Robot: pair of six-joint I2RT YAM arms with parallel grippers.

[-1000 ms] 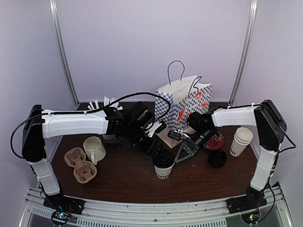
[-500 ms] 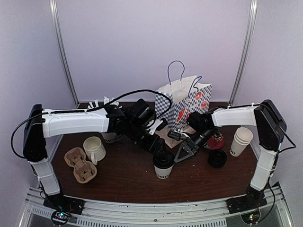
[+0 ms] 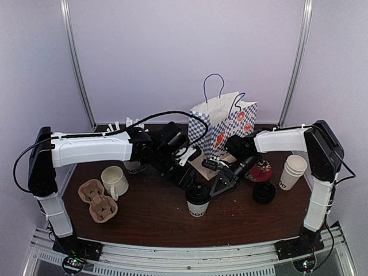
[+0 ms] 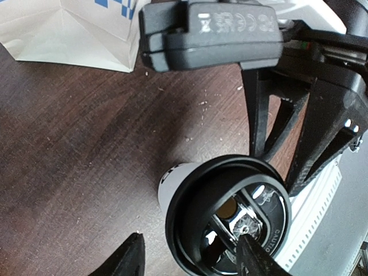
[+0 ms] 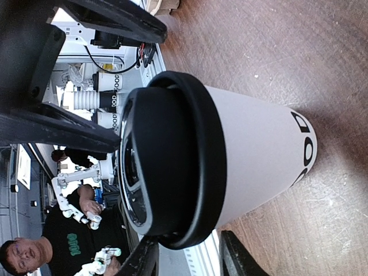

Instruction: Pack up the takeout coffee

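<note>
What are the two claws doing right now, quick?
Left gripper: open over the black lid, gripping nothing.
Right gripper: fingers apart at that lid's rim; whether it grips cannot be told.

We see lidded cup [image 3: 198, 206] centre-front, bag [image 3: 221, 123] behind it; mug [image 3: 113, 180], carrier [image 3: 98, 200] at left; stacked cups [image 3: 293, 171], loose lid [image 3: 264, 193] at right.

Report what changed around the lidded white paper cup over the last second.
The right gripper edged slightly left, closer to the white paper cup with black plastic lid. The left gripper stayed by the lid. Nothing was grasped or released. Cup, checkered paper bag, cream ceramic mug and brown pulp cup carrier stayed put.
</note>
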